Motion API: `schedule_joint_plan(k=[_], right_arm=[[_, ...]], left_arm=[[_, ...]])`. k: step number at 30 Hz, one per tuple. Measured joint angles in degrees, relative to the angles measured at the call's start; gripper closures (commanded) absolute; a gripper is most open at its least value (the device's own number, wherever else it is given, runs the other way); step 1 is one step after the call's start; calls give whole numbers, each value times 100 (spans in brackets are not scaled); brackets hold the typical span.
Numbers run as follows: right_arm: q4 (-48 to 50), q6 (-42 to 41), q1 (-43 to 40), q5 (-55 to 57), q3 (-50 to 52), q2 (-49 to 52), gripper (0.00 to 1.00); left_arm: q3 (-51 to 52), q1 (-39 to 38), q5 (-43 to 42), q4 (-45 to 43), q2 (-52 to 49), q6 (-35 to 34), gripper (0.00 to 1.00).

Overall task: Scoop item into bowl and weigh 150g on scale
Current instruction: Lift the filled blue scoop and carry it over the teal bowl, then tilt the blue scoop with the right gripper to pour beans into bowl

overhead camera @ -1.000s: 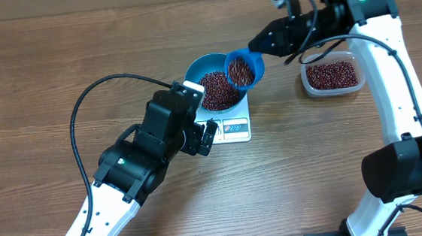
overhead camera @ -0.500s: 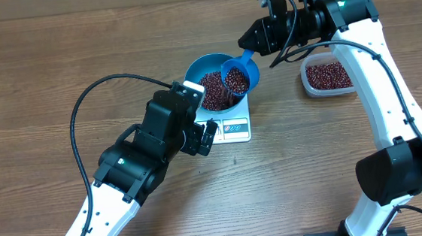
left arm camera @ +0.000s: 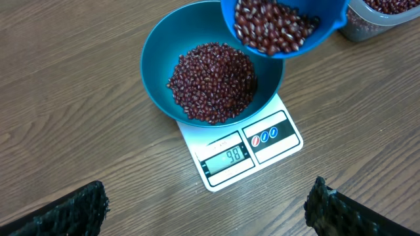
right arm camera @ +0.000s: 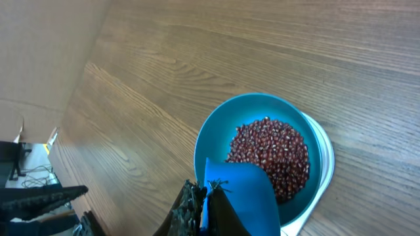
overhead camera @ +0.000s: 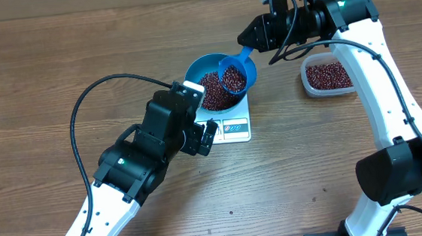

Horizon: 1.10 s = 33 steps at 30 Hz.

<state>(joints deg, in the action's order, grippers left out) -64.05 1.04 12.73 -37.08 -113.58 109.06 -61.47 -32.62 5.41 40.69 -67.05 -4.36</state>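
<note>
Right fingers [right arm camera: 191, 211] clamp the scoop [overhead camera: 235, 75] by its handle, tilted over the right rim of the bowl [left arm camera: 157, 62] on the scale [left arm camera: 266, 141]; left fingers [left arm camera: 72, 210] gape wide, empty. Beans [left arm camera: 213, 82] are loose, light and roll freely, so I judge a firm handle grip and slow tipping best.

A wooden table [overhead camera: 41, 71] carries a white scale [overhead camera: 230, 125] at frame centre and a clear tub [overhead camera: 322, 92] at upper right.

You see a clear plastic tub [overhead camera: 328, 92] on the wood-grain table [overhead camera: 41, 71]; nearby, a tilted blue scoop [overhead camera: 249, 68], apparently plastic.
</note>
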Motion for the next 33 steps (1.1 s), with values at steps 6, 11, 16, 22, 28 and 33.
schedule_joint_plan(k=[6,11,16,22,28,33], right_arm=[[107,-59,0,0,0,0,96],[234,-83,0,2,0,0,96],[317,-79,0,50,0,0,96],[424,-57,22,297,0,0,96],[535,15,188,431,0,0,96],[542,46,400,728,0,0,96]], left_arm=[[0,0,2,0,0,0,1],[0,0,0,0,0,0,0],[0,0,0,0,0,0,1],[0,0,0,0,0,0,0],[0,0,2,0,0,0,0],[0,0,0,0,0,0,0]])
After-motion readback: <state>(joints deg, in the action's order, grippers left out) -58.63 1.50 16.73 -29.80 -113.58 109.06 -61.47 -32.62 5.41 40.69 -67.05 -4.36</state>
